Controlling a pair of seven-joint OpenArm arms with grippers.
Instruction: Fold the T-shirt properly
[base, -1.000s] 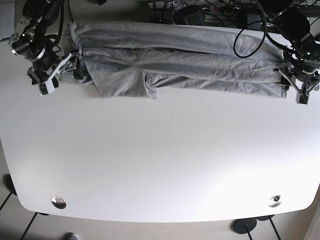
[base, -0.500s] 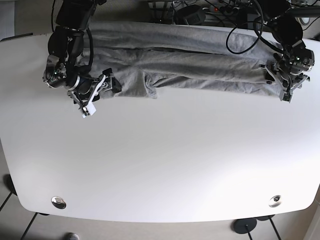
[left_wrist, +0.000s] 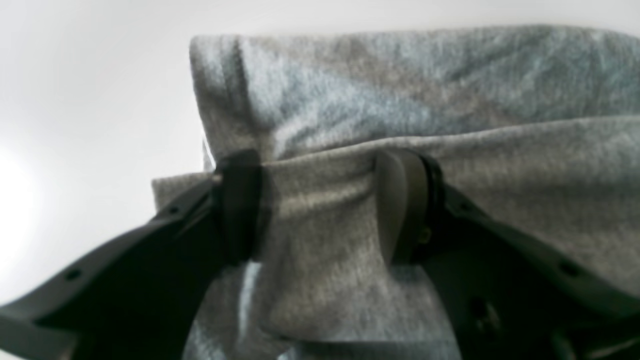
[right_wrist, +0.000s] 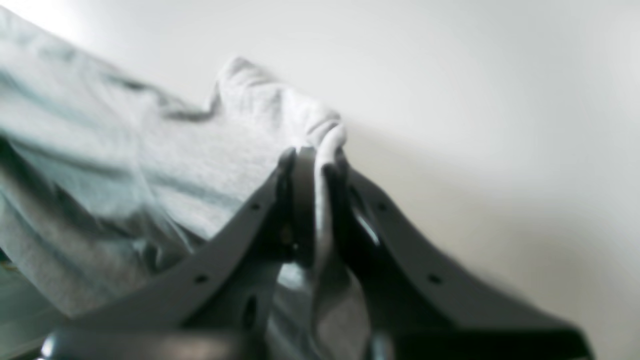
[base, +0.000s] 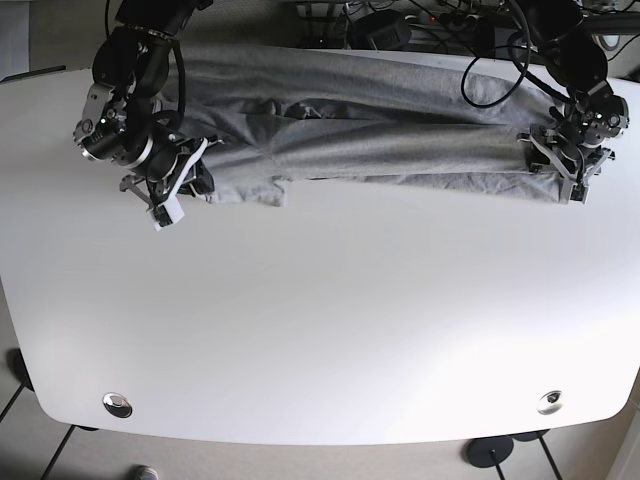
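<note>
A grey T-shirt (base: 360, 130) is lying stretched in a long band across the far part of a white table (base: 330, 330), running from one arm to the other. It is bunched lengthwise into several soft ridges and folds, with one flap of cloth hanging toward the near side close to the base view's left end.

The right gripper (base: 165, 195), at the left of the base view, is sitting at that end of the shirt, angled down toward the table. In the right wrist view its two dark fingers (right_wrist: 305, 190) are pressing nearly together, pinching a thin fold of grey cloth (right_wrist: 325, 165) that is rising in a small rumpled peak just beyond the tips. More of the shirt is spreading away to the left of that view, with bare white table to the right.

The left gripper (base: 565, 165), at the right of the base view, is sitting at the opposite end of the shirt. In the left wrist view its fingers (left_wrist: 400, 205) are standing apart with folded grey fabric (left_wrist: 320, 220) showing beneath and between them, and the pads are not yet gripping the cloth. A hemmed edge of the shirt is showing above the fingers, with white table beyond it.

Black cables (base: 500, 60) are trailing over the far edge of the table behind the left arm.
</note>
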